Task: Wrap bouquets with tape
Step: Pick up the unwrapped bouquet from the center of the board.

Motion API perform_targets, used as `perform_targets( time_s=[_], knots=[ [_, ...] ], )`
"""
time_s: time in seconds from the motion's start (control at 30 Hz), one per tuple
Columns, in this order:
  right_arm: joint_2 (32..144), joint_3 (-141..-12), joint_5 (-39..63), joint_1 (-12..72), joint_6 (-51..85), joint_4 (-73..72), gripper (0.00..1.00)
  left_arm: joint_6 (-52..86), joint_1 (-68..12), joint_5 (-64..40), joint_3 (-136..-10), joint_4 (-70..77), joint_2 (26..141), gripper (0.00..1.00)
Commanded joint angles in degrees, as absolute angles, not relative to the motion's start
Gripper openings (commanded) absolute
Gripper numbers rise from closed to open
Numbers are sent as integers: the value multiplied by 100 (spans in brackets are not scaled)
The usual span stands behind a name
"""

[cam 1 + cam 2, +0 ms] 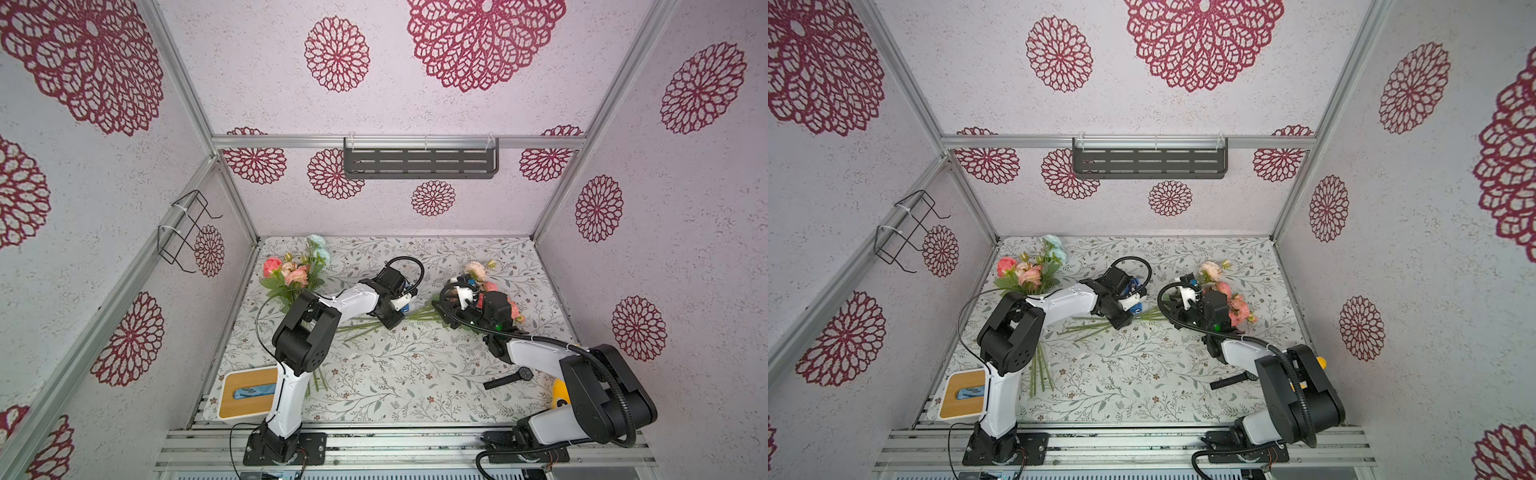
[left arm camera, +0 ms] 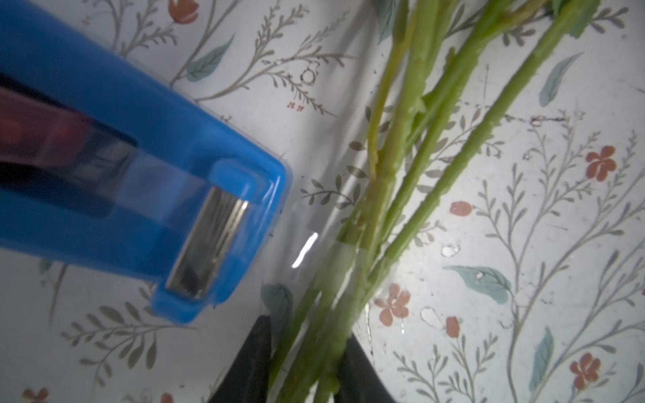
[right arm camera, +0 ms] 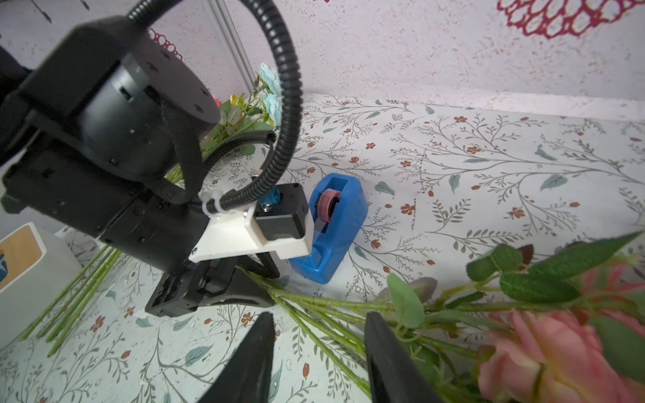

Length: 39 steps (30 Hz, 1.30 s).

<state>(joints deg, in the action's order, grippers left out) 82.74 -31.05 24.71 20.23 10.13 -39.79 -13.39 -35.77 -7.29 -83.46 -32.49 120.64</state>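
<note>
Left gripper was clamped on the stems of the bouquet, just beside the tape dispenser on the surface, likely bunching them for the clear strip stuck there; right gripper hovered jaws apart further along them

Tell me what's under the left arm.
Stems of the bouquet with the blue bloom: blooms show beyond the left arm, stem ends nearer. Their middle is covered.
</note>
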Motion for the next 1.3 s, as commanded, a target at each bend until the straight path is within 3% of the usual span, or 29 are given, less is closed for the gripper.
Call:
perform_targets(
  time_s=[0.0, 0.13, 0.33, 0.67, 0.83, 0.97, 1.07, 1.13, 1.27],
  knots=[
    [8113, -3085, 2325, 1978, 1613, -4107, 43, -1494, -3695, -949, -8165, -3349, 12213, 24],
    [7970, -2833, 2249, 1986, 1560, -4286, 41, -1565, -3762, -838, -8078, -3224, 12113, 14],
    [7666, -3158, 2005, 1980, 598, -3322, 40, -1563, -3762, -692, -8061, -3047, 11897, 0],
    [7794, -3650, 1968, 1921, -168, -2832, 39, -1908, -3744, -673, -8138, -3137, 11556, 0],
    [7933, -4132, 2259, 1739, -1284, -2319, 39, -2037, -3692, -853, -7834, -2814, 11312, 0],
    [8141, -4740, 2744, 1721, -3166, -1053, 47, -1959, -3653, -1027, -7863, -2818, 11321, 0],
    [8261, -4858, 2434, 1803, -4056, -696, 60, -1909, -3638, -1043, -7875, -2795, 11355, 0],
    [8469, -4962, 2076, 1997, -4992, -174, 62, -1857, -3606, -1113, -7884, -2770, 11380, 0],
    [8754, -4817, 1808, 2361, -5563, -326, 63, -1788, -3586, -1184, -7879, -2738, 11415, 0]
  ],
)
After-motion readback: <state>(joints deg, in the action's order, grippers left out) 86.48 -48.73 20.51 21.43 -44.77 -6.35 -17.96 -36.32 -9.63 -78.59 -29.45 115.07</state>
